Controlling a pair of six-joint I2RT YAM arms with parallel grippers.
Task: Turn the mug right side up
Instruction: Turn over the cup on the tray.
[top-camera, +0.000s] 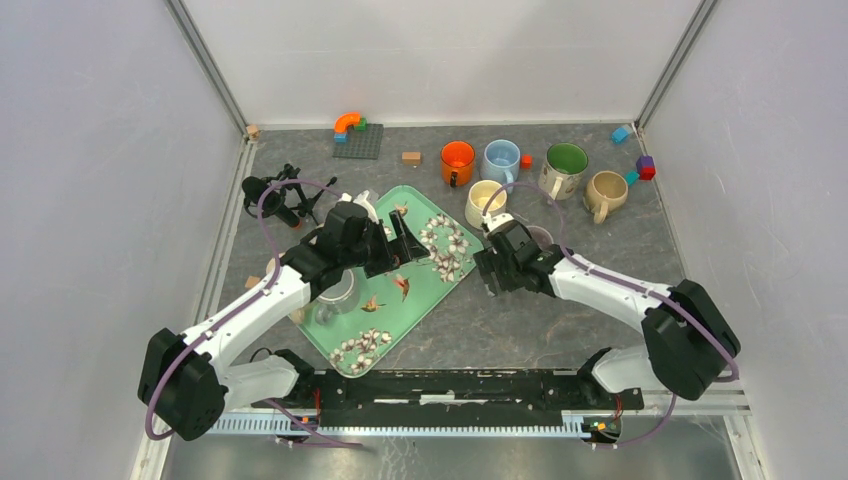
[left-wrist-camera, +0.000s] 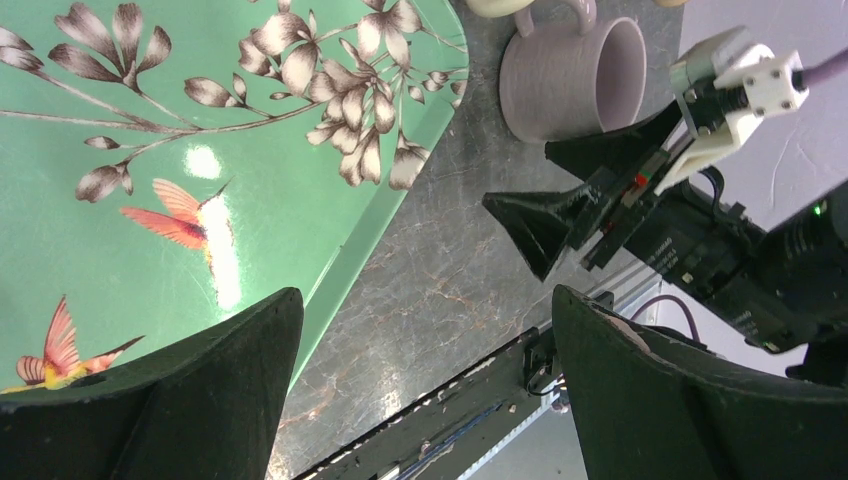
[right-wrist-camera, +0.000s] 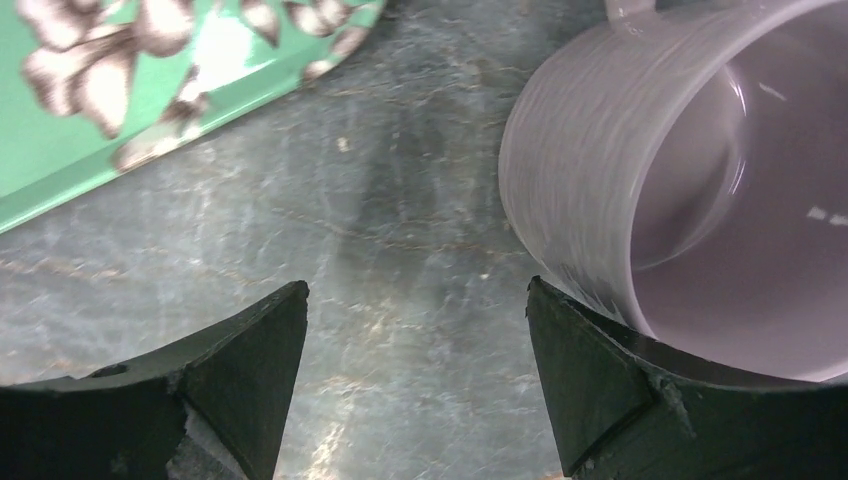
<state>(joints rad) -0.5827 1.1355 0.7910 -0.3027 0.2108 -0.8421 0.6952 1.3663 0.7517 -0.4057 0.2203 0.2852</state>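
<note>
The mug (right-wrist-camera: 640, 170) is pale lilac and stands upright on the dark stone tabletop, mouth up and empty. My right gripper (right-wrist-camera: 417, 287) is open just left of it; its right finger (right-wrist-camera: 600, 380) is close against the mug's outer wall, and only bare tabletop lies between the jaws. From above, the mug (top-camera: 541, 236) peeks out behind the right gripper (top-camera: 490, 270). My left gripper (top-camera: 408, 245) hangs open over the right edge of the green flowered tray (top-camera: 440, 290). In the left wrist view, the mug (left-wrist-camera: 570, 75) sits beyond the left gripper (left-wrist-camera: 425, 295).
Several other mugs stand upright at the back: orange (top-camera: 457, 162), blue (top-camera: 500, 160), green-lined (top-camera: 565, 168), beige (top-camera: 606, 192), cream (top-camera: 484, 202). A clear glass (top-camera: 340, 295) sits on the tray under the left arm. A brick plate (top-camera: 358, 140) and small blocks lie along the back.
</note>
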